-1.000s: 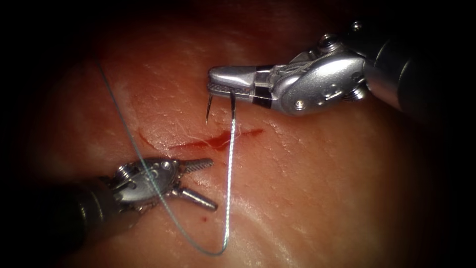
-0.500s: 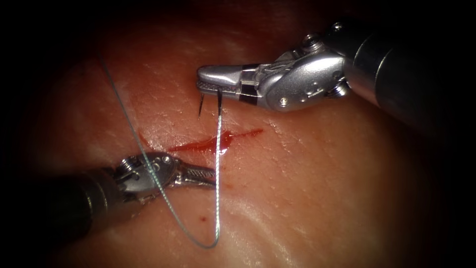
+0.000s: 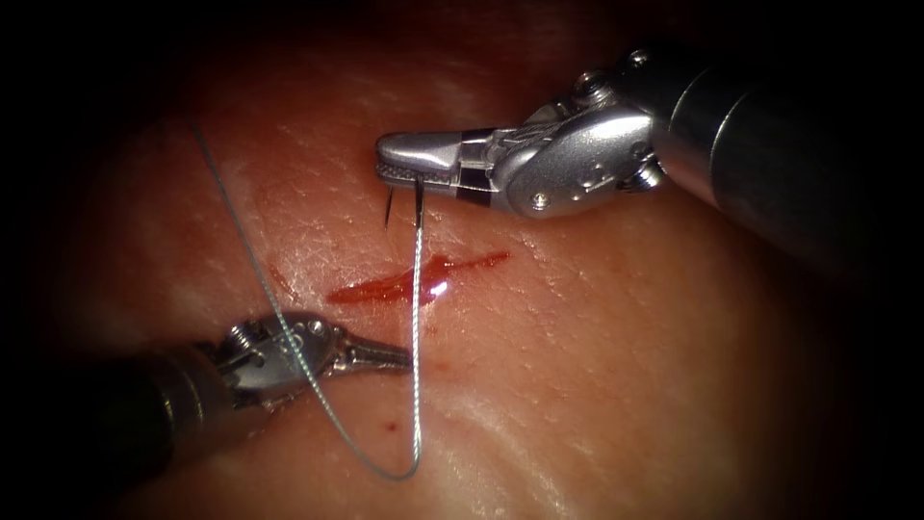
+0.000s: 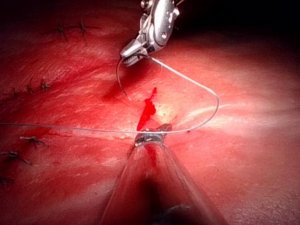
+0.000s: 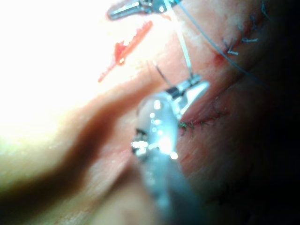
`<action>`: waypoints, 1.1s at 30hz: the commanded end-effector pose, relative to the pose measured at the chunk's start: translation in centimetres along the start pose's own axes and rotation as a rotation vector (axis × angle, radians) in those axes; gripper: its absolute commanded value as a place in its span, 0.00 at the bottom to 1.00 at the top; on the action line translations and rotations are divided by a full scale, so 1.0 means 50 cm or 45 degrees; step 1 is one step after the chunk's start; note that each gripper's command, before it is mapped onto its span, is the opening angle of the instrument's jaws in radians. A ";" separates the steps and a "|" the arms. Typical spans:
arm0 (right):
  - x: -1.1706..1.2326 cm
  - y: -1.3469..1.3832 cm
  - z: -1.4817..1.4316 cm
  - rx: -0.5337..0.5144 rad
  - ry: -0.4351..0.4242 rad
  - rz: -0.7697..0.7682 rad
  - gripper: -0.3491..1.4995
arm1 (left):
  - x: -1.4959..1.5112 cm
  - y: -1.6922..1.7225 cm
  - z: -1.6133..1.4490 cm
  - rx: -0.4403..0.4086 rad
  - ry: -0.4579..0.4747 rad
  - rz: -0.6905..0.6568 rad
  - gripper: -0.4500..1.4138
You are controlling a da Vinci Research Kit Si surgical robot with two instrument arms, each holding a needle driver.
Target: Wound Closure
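Observation:
My right tool (image 3: 385, 162) hovers above the red cut (image 3: 414, 279), jaws shut on the curved needle (image 3: 418, 200) at mid-curve. Both needle ends hang below the jaws, clear of the tissue (image 3: 597, 366). In the left wrist view the needle (image 4: 119, 79) arcs down from the right tool (image 4: 133, 52). The thread (image 3: 416, 385) drops from the needle across the cut, loops low, then climbs left over my left tool's wrist. My left tool (image 3: 404, 359) lies on the tissue just below the cut, jaws shut. Its tips lie behind the hanging strand, clear of it.
Red fluid (image 4: 147, 112) fills the cut. Several older dark stitches (image 4: 61, 30) sit farther along the tissue, and a stitched line (image 5: 201, 123) lies beside the right tool (image 5: 194, 86). A small red spot (image 3: 390, 425) marks the tissue below the left tool.
The left tool's jaws went from wide open to shut. The right tool carried the needle a little left and up, and the thread loop shifted left with it.

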 end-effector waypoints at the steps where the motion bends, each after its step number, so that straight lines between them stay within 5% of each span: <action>1: -0.0018 0.0006 0.0011 -0.001 0.002 -0.008 0.00 | -0.0002 -0.0006 0.0014 -0.003 0.001 0.002 0.06; 33: -0.0029 -0.0006 0.0059 0.005 0.032 -0.057 0.00 | -0.0004 -0.0009 0.0014 -0.004 0.001 0.003 0.02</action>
